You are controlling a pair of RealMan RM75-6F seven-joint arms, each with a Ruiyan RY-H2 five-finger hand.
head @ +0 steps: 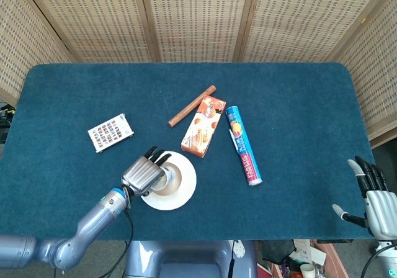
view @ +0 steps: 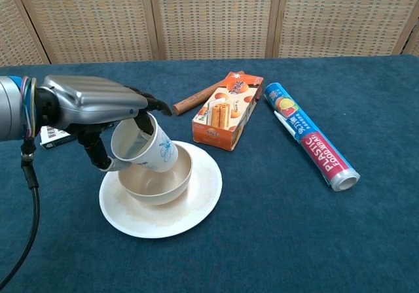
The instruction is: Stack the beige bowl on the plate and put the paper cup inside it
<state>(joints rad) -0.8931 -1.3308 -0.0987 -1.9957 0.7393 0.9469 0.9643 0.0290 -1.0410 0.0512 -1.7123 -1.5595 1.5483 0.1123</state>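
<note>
A beige bowl point(view: 157, 185) sits on the white plate point(view: 196, 205) near the table's front left. My left hand point(view: 98, 106) grips a white paper cup point(view: 145, 148) with a blue flower print, tilted, its base over the bowl. From the head view the left hand point(head: 144, 174) covers the cup and the left part of the bowl point(head: 170, 180) on the plate point(head: 186, 188). My right hand point(head: 375, 197) hangs off the table's front right corner, fingers spread, holding nothing.
Behind the plate lie an orange biscuit box point(view: 228, 108), a brown stick point(view: 200, 98) and a blue plastic wrap roll point(view: 311, 136). A patterned card pack point(head: 110, 132) lies to the left. Woven screens stand behind the blue table point(head: 291, 98).
</note>
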